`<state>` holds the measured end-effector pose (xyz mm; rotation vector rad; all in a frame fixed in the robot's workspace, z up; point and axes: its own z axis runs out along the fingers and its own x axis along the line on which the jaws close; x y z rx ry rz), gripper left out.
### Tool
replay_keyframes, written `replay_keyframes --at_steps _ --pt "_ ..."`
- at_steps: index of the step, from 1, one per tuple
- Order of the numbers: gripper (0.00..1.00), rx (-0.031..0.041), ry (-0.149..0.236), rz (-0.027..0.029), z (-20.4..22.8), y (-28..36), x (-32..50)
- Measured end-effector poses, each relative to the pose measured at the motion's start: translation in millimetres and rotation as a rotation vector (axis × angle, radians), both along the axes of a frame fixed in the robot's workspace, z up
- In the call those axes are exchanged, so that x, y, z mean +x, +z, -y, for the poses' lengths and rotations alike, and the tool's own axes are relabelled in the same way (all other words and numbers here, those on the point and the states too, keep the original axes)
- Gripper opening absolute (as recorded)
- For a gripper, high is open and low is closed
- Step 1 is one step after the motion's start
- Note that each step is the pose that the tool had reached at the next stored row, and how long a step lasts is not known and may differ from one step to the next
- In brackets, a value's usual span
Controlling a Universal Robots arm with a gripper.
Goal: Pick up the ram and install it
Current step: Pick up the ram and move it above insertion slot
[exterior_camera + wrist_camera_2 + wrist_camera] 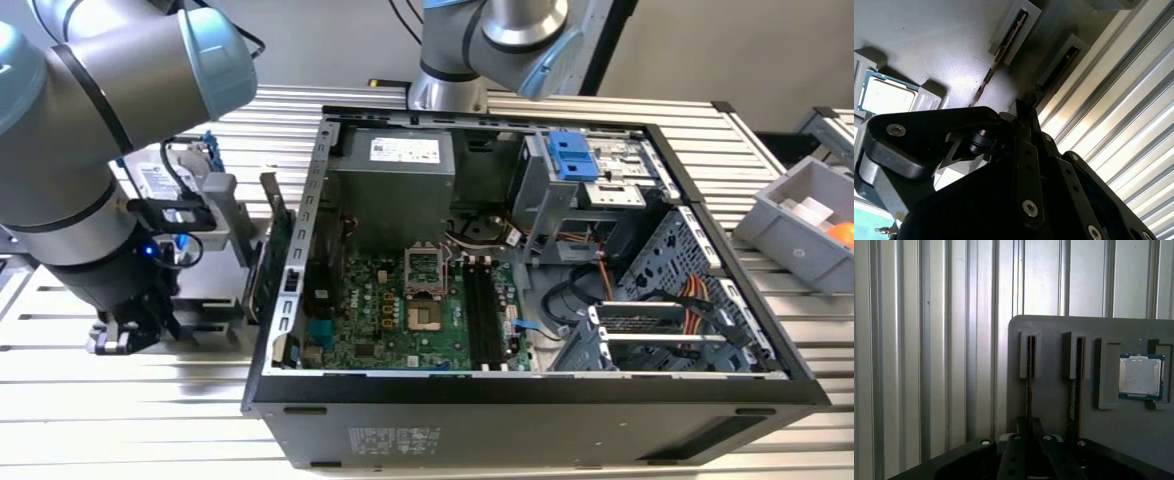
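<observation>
Gripper: You will find the gripper [124,337] low over the table [134,420], off the exterior view's left of the open computer case [534,405]. In both wrist views it [1030,424] [1028,106] sits at the grey fixture plate [1054,327] [929,40].
Fingers: Clenched close together on the ram, with the thin stick running between them.
Ram: The ram [1029,385] [1066,58] stands on edge on the fixture plate. Its far end is seated in the slotted holder nearest the plate edge that borders the bare ribbed table. Its near end is between the gripper's fingers.
Second stick: A second ram stick [1074,390] [1004,45] stands on edge in the neighbouring holder, parallel to the first and clear of the gripper.
Processor: A processor chip [1140,375] [884,95] lies flat in its own holder, beyond the second stick from the ram.
Case: Note that the case lies on its side with the motherboard [387,320] exposed. The long black slots [483,310] on the motherboard hold no stick.
Bin: A grey bin [801,215] sits at the table edge on the exterior view's right, well apart from the gripper.
</observation>
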<state>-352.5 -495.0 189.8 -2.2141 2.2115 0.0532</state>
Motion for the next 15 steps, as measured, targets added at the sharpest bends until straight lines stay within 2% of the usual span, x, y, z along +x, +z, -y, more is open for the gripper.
replay_keyframes --at_steps 7,15 --pt "0.0 -0.0002 0.0 -0.0001 0.0 9.9 0.0" --pt "0.0 -0.0002 0.0 -0.0002 0.0 18.3 0.0"
